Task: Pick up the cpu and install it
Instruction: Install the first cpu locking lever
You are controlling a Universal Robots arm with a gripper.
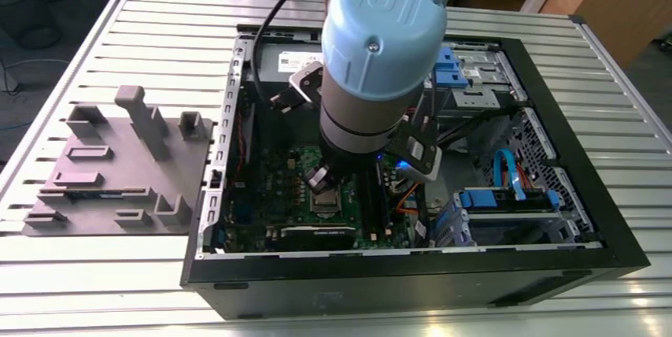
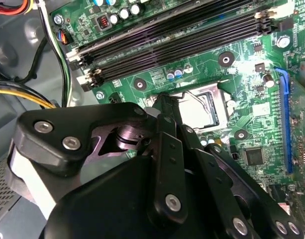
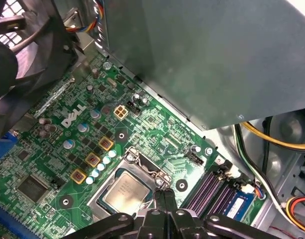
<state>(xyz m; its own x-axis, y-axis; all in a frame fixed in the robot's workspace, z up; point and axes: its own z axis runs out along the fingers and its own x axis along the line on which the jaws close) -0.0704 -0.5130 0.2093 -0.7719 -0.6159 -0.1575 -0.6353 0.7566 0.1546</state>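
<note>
Silver-grey and square, the flat metal-topped cpu (image 3: 126, 191) lies seated in its socket on the green circuit board (image 3: 157, 127), near the middle of that board and beside the long black memory slots (image 2: 167, 42). The black gripper (image 3: 163, 196) hangs just above the socket's edge with its jaws pressed together and nothing pinched between them. In the exterior view the grey and pale blue robot arm (image 1: 378, 53) reaches down into the open black computer case (image 1: 567, 164), which rests on a ribbed metal table (image 1: 126, 30). Judging by this, the chip has been placed and released; the work stands at the finishing stage, which would call for securing the socket gently without scraping the board.
</note>
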